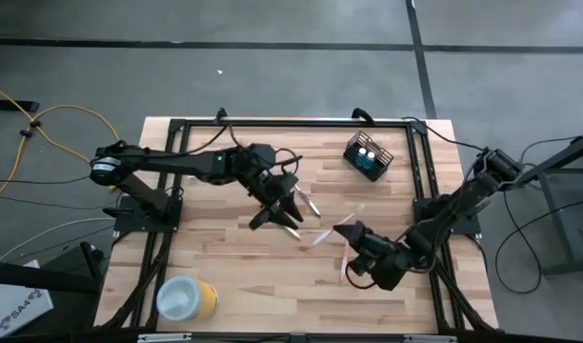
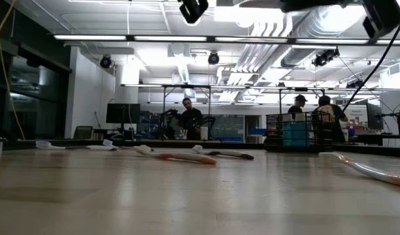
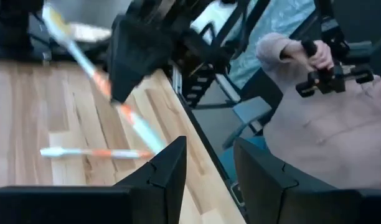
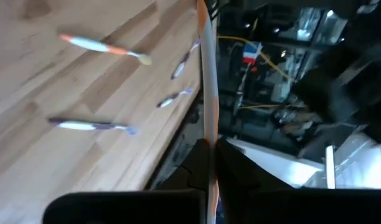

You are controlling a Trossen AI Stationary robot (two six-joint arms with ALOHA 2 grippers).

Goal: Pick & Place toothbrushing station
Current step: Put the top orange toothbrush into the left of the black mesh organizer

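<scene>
The black wire-mesh holder stands on its base at the table's far right, with two blue tubes upright in it. Several toothbrushes lie flat on the wood near the table's middle. My right gripper hovers right of the middle, shut on an orange-and-white toothbrush. My left gripper hangs open above the loose brushes, holding nothing; its two fingers stand apart in the left wrist view. My right gripper pinches the toothbrush's handle between its two fingers, about midway along the brush. The brush lies across the fingers and sticks out on both sides of them. It is tilted and lifted clear of the table.
A yellow cylinder with a white top lies near the table's front left corner. A black frame runs around the work area. Beyond the table's edge a person's hand holds a control handle. Bare wood lies at the front middle.
</scene>
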